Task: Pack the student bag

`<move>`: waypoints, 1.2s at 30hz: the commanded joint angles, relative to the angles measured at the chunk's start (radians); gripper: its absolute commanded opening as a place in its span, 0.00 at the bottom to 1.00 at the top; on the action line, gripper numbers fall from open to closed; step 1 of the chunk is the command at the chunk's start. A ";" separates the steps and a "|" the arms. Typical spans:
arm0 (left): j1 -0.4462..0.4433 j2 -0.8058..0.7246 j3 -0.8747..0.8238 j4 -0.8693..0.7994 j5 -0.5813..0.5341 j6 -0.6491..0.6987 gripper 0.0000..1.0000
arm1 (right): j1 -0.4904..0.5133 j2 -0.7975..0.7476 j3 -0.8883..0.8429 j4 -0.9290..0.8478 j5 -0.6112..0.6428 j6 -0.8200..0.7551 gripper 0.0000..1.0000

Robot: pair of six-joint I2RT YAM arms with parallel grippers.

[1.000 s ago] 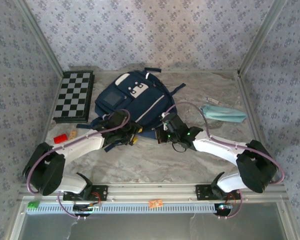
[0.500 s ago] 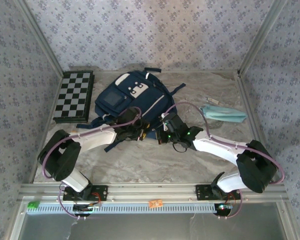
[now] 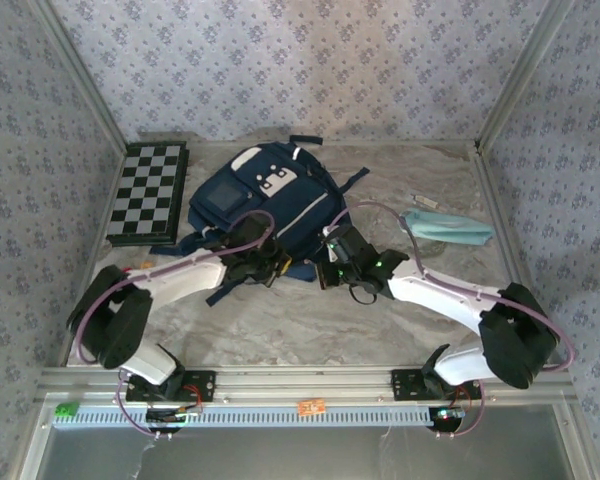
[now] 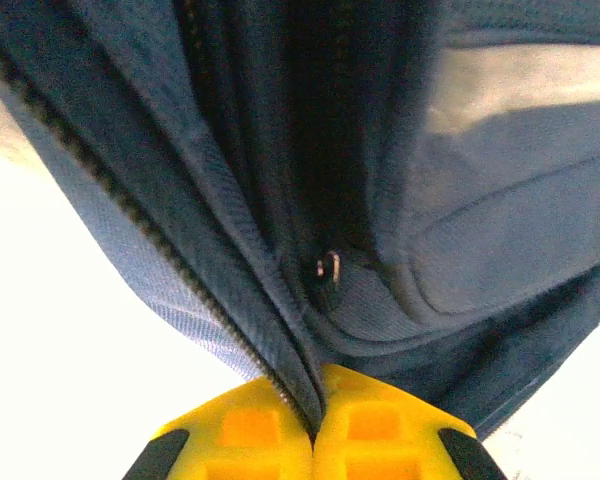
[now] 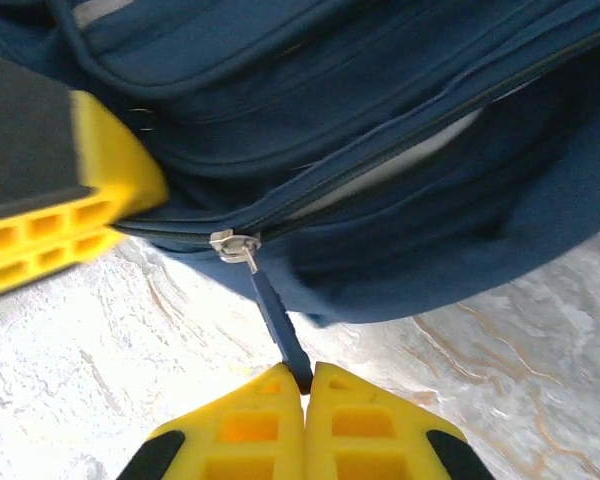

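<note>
Top external: navy fabric student bag (image 3: 270, 200), white-patched; left gripper (image 4: 316, 400) clamps its zipper edge (image 4: 235, 345), right gripper (image 5: 307, 378) its pull tab (image 5: 277, 325).

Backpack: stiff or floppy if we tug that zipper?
Probably floppy: student bag fabric folds where the left gripper pinches it. The zipper pull in the right gripper looks like limp strap. Bag may slide on the smooth table.

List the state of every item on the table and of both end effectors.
student bag: lying flat, front pockets up
zipper pull: stretched taut from its slider
left end effector: shut on the student bag's zipper edge
right end effector: shut on the zipper pull
chessboard: flat, far left
light-blue pouch: flat, apart from the bag
</note>
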 commanded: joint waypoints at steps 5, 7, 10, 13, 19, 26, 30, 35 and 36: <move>0.192 -0.181 -0.053 -0.237 0.101 0.428 0.00 | 0.031 -0.064 -0.001 -0.183 0.096 -0.001 0.00; 0.249 -0.186 -0.024 -0.319 0.111 0.510 0.00 | 0.042 -0.040 0.018 -0.210 0.136 0.030 0.00; 0.293 -0.211 -0.017 -0.312 0.145 0.569 0.00 | 0.036 -0.031 0.023 -0.155 0.085 0.023 0.00; 0.282 -0.210 0.007 -0.306 0.167 0.584 0.00 | 0.032 0.026 0.080 -0.078 -0.094 0.006 0.00; 0.292 -0.216 0.008 -0.324 0.153 0.594 0.00 | 0.042 0.181 0.211 0.014 -0.320 -0.053 0.23; 0.302 -0.210 0.030 -0.341 0.161 0.609 0.00 | 0.051 0.324 0.345 -0.033 -0.361 -0.127 0.44; 0.303 -0.206 0.030 -0.342 0.172 0.607 0.00 | 0.047 0.362 0.396 -0.051 -0.301 -0.155 0.49; 0.305 -0.204 0.027 -0.342 0.170 0.607 0.00 | 0.070 0.405 0.460 -0.132 -0.170 -0.231 0.54; 0.305 -0.203 0.031 -0.341 0.172 0.608 0.00 | 0.074 0.411 0.464 -0.132 -0.146 -0.239 0.56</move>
